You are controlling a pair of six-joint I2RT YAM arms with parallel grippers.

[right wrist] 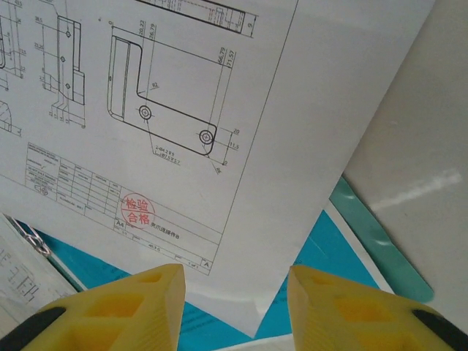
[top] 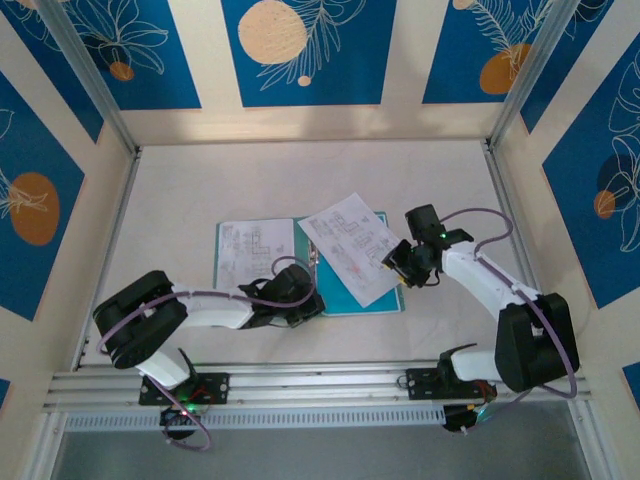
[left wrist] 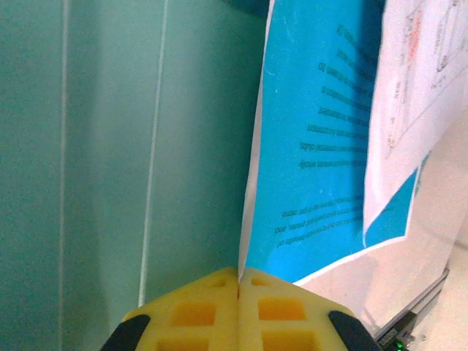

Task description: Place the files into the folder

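The teal folder [top: 308,272] lies open mid-table, with one printed white file [top: 255,245] flat on its left leaf. A second file [top: 352,248], a drawing with a red stamp [right wrist: 219,88], lies tilted over the right leaf, on top of a blue printed sheet [right wrist: 322,263] with a white border. My left gripper [top: 303,300] is at the folder's near edge by the spine. It [left wrist: 239,274] is shut on the thin raised edge of the blue sheet [left wrist: 314,146], with bare folder [left wrist: 110,146] to its left. My right gripper [top: 395,265] [right wrist: 234,281] stands open above the tilted file's right edge.
A metal ring clip [right wrist: 33,238] sits by the spine. Bare white table [top: 300,180] stretches behind the folder. An aluminium rail [top: 320,385] runs along the near edge, and blue-patterned walls with metal posts [top: 95,75] close in the sides and back.
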